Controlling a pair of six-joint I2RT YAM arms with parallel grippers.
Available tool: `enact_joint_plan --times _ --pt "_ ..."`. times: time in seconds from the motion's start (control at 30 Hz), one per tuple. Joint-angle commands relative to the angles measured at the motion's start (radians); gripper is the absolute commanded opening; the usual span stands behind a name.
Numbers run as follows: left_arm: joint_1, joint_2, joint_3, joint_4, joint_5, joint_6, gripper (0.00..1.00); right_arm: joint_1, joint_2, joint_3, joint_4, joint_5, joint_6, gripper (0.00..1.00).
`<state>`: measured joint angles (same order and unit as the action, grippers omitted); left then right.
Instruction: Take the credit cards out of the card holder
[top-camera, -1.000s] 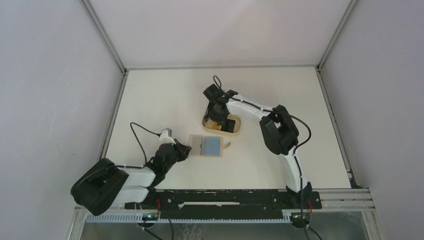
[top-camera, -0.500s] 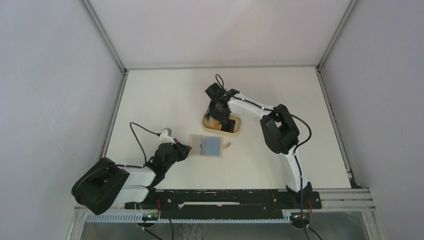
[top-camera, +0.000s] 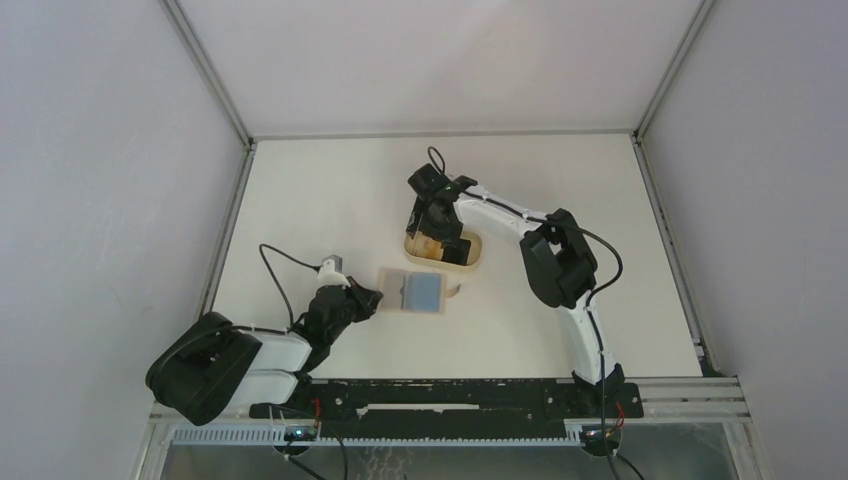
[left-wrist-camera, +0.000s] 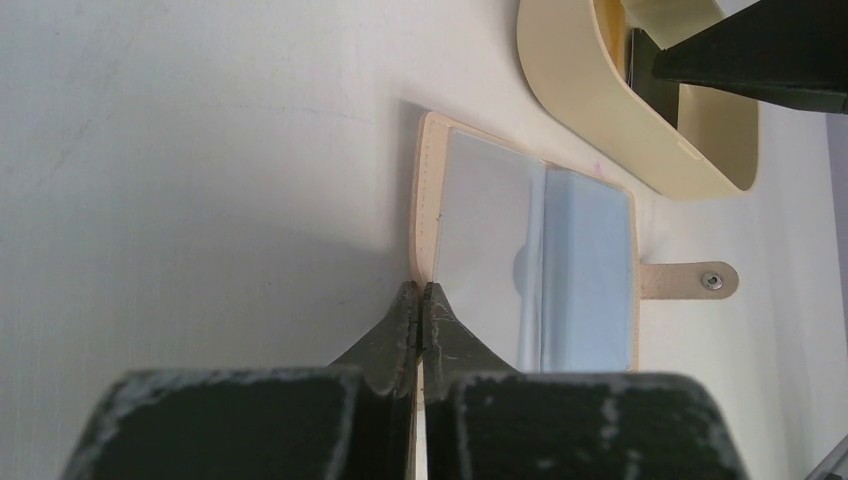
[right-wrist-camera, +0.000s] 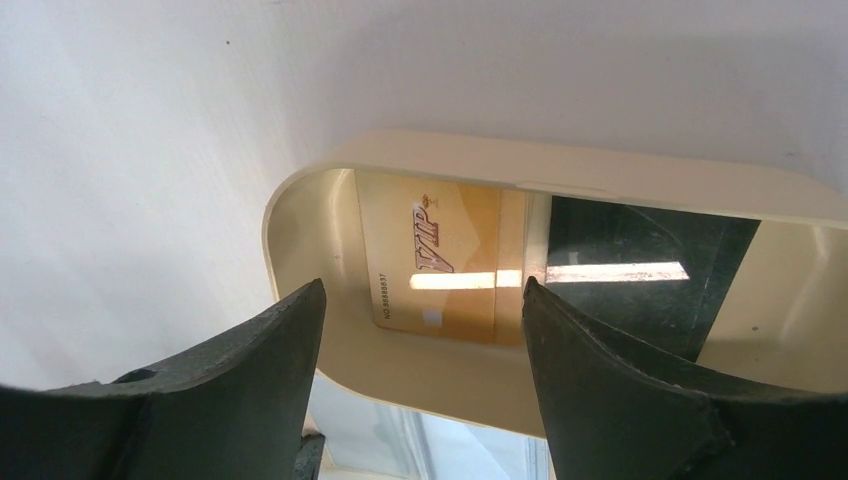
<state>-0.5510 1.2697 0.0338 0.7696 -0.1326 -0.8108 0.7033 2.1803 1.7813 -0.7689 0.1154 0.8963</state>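
The tan card holder (top-camera: 392, 290) lies open on the table, with a light blue card (top-camera: 425, 292) in its clear sleeve. In the left wrist view the holder's stitched tan rim (left-wrist-camera: 432, 190), the blue card (left-wrist-camera: 590, 270) and the snap strap (left-wrist-camera: 700, 281) show. My left gripper (left-wrist-camera: 420, 298) is shut on the holder's near left edge; it also shows in the top view (top-camera: 368, 300). My right gripper (right-wrist-camera: 423, 288) is open and empty above the oval tan tray (right-wrist-camera: 560, 160). A black card (right-wrist-camera: 640, 270) and a gold card (right-wrist-camera: 440, 260) lie in the tray.
The tray (top-camera: 472, 254) stands just behind the holder, close to it. The tray's wall (left-wrist-camera: 600, 110) shows at the top of the left wrist view. White walls with metal rails enclose the table.
The right gripper has shifted slightly above the tray's left end. The left gripper and the holder have not moved.
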Motion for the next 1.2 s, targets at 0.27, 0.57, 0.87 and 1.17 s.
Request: enact_joint_plan --times 0.27,0.57,0.87,1.17 --pt "0.005 0.008 -0.074 -0.121 0.006 0.040 0.00 0.036 -0.174 0.076 -0.027 0.124 -0.077 0.92" --pt "0.005 -0.133 -0.072 -0.266 0.007 0.030 0.00 0.128 -0.421 -0.292 0.261 0.158 -0.196 0.99" --pt "0.005 -0.140 -0.044 -0.310 0.041 0.024 0.00 0.226 -0.468 -0.552 0.336 0.224 -0.267 0.96" --pt "0.005 -0.045 0.012 -0.305 0.064 0.012 0.00 0.197 -0.396 -0.586 0.406 0.202 -0.299 0.99"
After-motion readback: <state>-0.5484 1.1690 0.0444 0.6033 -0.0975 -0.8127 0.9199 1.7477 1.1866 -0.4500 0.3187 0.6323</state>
